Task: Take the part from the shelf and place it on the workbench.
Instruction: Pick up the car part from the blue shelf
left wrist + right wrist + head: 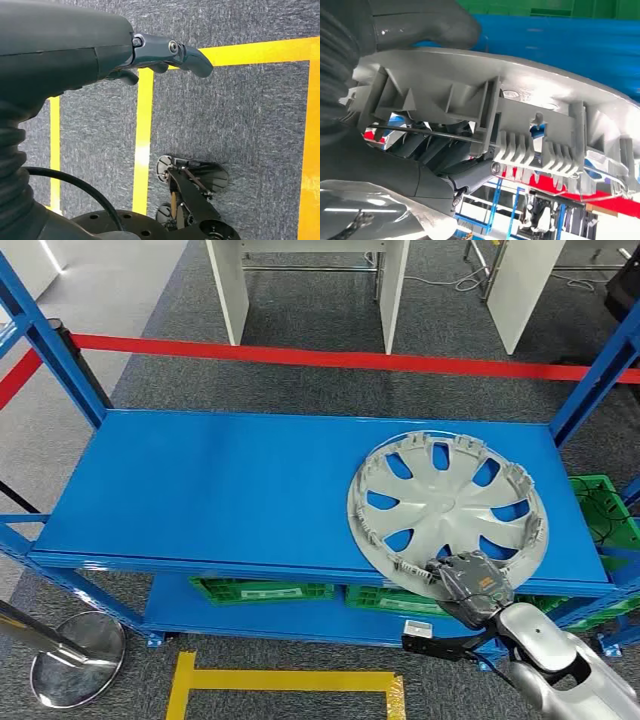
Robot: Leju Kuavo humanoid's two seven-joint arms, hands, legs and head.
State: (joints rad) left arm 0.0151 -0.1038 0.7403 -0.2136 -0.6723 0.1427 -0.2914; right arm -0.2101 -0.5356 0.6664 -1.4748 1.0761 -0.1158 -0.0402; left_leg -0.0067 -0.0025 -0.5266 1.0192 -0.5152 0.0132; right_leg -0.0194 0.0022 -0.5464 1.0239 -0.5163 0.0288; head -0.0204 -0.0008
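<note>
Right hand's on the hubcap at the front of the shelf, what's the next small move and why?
Probably lift the hubcap slightly off the blue shelf. The right hand grips its near rim, thumb on one face and fingers on the other, but the cap appears to lie flat on the shelf.

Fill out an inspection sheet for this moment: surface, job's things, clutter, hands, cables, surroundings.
Surface: blue shelf, top level bare apart from the part.
Job's things: silver hubcap lying at the shelf's right, near edge overhanging.
Clutter: green crates on the lower level.
Hands: right hand grips the hubcap's near rim; left hand hangs over carpet, holding nothing.
Cables: black cable at the left wrist.
Surroundings: red barrier belt, yellow floor tape, white table legs.
</note>
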